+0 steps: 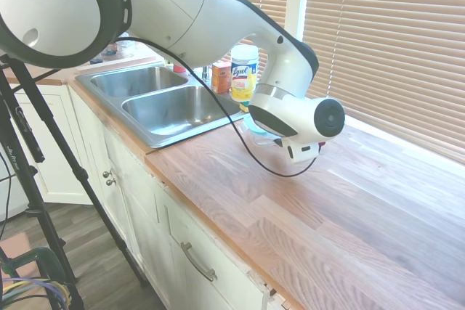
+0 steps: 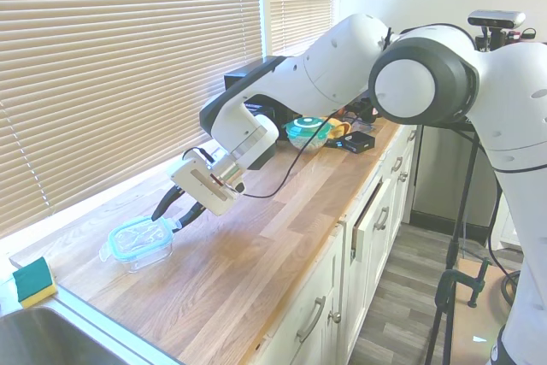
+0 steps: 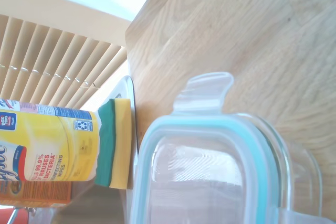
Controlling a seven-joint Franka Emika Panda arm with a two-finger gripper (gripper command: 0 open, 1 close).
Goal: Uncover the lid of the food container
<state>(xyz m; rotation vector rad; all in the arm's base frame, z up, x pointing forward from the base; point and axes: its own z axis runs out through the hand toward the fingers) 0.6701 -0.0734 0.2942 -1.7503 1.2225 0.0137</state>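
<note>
We saw the food container standing on the wooden counter, near the window blinds and not far from the sink. The lid was on top of it, with its teal rim seal all around. In the wrist view the lid filled the lower part of the picture, and one clear snap tab stood out from its edge over the wood.

The pincer was just beside the container, at the side away from the sink. Its two dark fingers were spread apart and pointed down toward the lid's near edge. They grasped nothing. From the second exterior view we could not tell whether a fingertip touched the lid or only hung close to it. In the first exterior view the arm's white wrist hid the pincer and most of the container.

The yellow-green sponge lay at the corner of the counter next to the sink, apart from the container. In the wrist view the sponge showed between the lid and the yellow Lysol canister. In the first exterior view the canister stood upright behind the sink, with an orange box just beside it. At the far end of the counter there was a teal bowl among some small dark things that we could not make out.
</note>
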